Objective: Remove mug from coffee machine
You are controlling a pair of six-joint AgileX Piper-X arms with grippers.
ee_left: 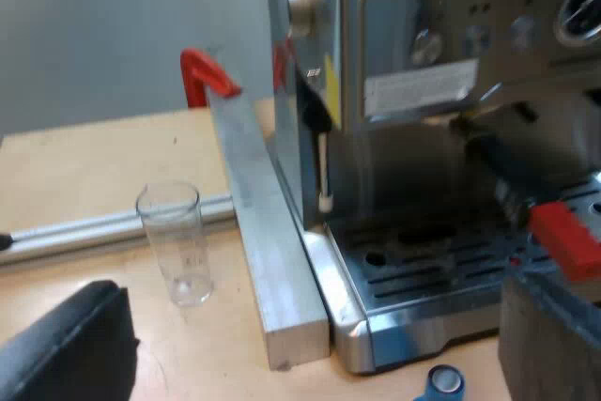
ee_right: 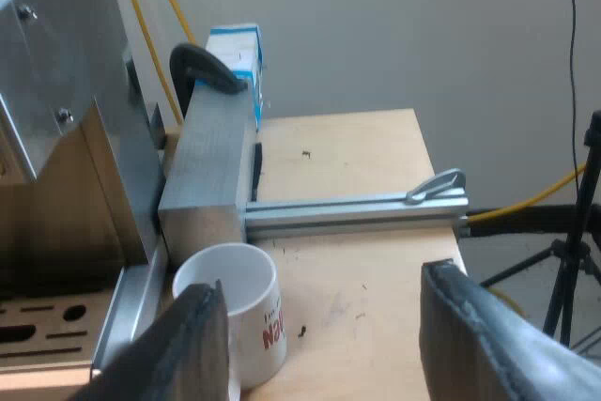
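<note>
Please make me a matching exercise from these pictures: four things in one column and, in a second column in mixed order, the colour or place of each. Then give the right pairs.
Column one
1. measuring glass
2. mug
3. tamper
4. holder's handle

Column two
a. blue, on the table before the espresso machine's drip tray
b. white with red letters, upright beside a metal block
c. red at its end, reaching out above the drip tray
d. clear, empty, upright

Pairs: 1-d, 2-b, 3-a, 4-c
</note>
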